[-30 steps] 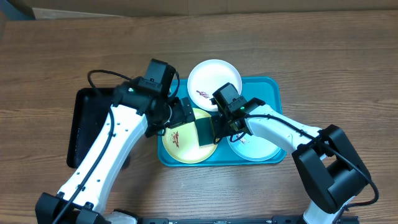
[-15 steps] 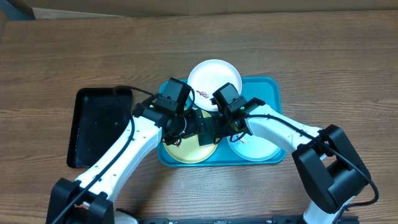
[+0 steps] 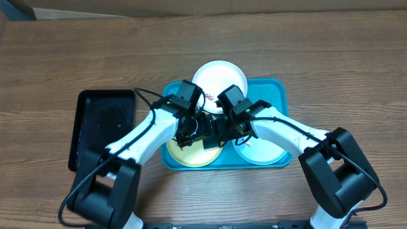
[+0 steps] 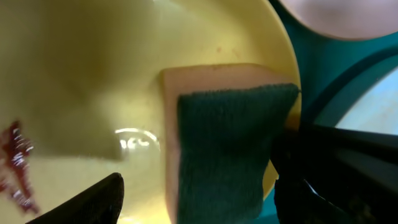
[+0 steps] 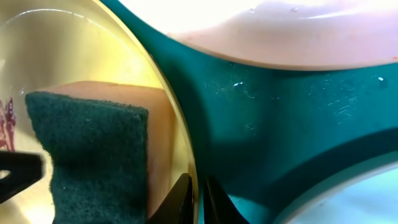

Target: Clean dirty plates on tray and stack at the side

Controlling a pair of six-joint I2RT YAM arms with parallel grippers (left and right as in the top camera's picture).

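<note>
The yellow-green plate (image 3: pixel 181 149) lies front left in the turquoise tray (image 3: pixel 276 89), with a red smear (image 4: pixel 15 162) on it. The white plate (image 3: pixel 219 79) is at the back and the pale mint plate (image 3: pixel 264 152) at the front right. A sponge with a green scouring face (image 4: pixel 230 149) stands on the yellow-green plate; it is mostly hidden in the overhead view. My left gripper (image 4: pixel 205 199) is open, its fingers on either side of the sponge. My right gripper (image 5: pixel 198 196) is shut on the yellow-green plate's right rim (image 5: pixel 180 124).
A black rectangular tray (image 3: pixel 102 127) lies to the left of the turquoise tray. Both arms crowd over the middle of the tray, and their grippers (image 3: pixel 198 130) (image 3: pixel 224 132) are almost touching. Bare wooden table surrounds the trays.
My left arm has come down and slightly right to the sponge on the yellow-green plate. My right arm has stayed still, holding the rim.
</note>
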